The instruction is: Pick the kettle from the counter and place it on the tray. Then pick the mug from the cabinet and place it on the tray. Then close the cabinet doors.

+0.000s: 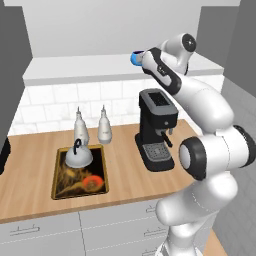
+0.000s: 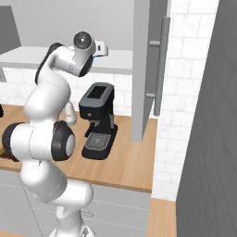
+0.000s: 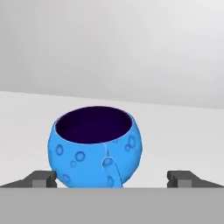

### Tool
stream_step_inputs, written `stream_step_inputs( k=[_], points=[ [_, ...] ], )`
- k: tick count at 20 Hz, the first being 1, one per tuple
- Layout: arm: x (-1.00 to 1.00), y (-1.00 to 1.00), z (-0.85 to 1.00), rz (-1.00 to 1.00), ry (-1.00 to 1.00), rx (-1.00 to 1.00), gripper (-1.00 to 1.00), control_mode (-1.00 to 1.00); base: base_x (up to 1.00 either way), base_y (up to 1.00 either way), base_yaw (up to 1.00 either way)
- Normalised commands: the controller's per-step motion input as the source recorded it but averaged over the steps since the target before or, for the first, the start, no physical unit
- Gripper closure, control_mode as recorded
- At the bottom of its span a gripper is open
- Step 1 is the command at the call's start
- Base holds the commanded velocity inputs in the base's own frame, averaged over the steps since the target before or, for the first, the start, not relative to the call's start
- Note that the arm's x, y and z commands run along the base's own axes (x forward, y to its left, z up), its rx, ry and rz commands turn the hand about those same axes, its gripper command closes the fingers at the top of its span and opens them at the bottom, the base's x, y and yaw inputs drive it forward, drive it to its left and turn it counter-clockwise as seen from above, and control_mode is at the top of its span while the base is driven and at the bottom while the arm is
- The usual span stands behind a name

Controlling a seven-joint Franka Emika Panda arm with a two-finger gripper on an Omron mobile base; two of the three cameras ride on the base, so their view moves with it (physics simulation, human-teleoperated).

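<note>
the jaws' two dark fingertips (image 3: pixel 43 179) stand spread wide on either side of the mug (image 3: pixel 95 146), pinching nothing. the mug sits upright on the cabinet shelf (image 3: pixel 175 131), straight ahead between them, its handle facing the hand. the kettle (image 1: pixel 79 156) already rests on the tray (image 1: pixel 102 172).

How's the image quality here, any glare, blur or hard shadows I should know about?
Left base view: flat, even rendered light, only a faint shadow beside the kettle on the tray. Right base view: slightly soft, no glare on the cabinet door. Hand view: the mug is sharp and evenly lit, with the fingers cropped at the bottom.
</note>
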Motion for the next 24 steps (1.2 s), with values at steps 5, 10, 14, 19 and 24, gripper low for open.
stream_step_inputs(
  k=[5,10,14,19,24],
  points=[
    [0.17,0.0,-0.09,0.04,0.0,0.0,-1.0,-1.0,0.0,0.0,0.0],
    [0.02,0.02,-0.02,0.03,-0.03,0.0,1.0,-1.0,0.0,0.0,0.0],
    [0.0,0.02,0.0,0.0,-0.08,0.0,1.0,-1.0,0.0,0.0,0.0],
    [0.0,0.01,0.0,0.0,-0.04,0.0,1.0,-1.0,0.0,0.0,0.0],
    [0.0,0.05,-0.03,0.0,0.0,0.0,1.0,-1.0,0.0,0.0,0.0]
  ],
)
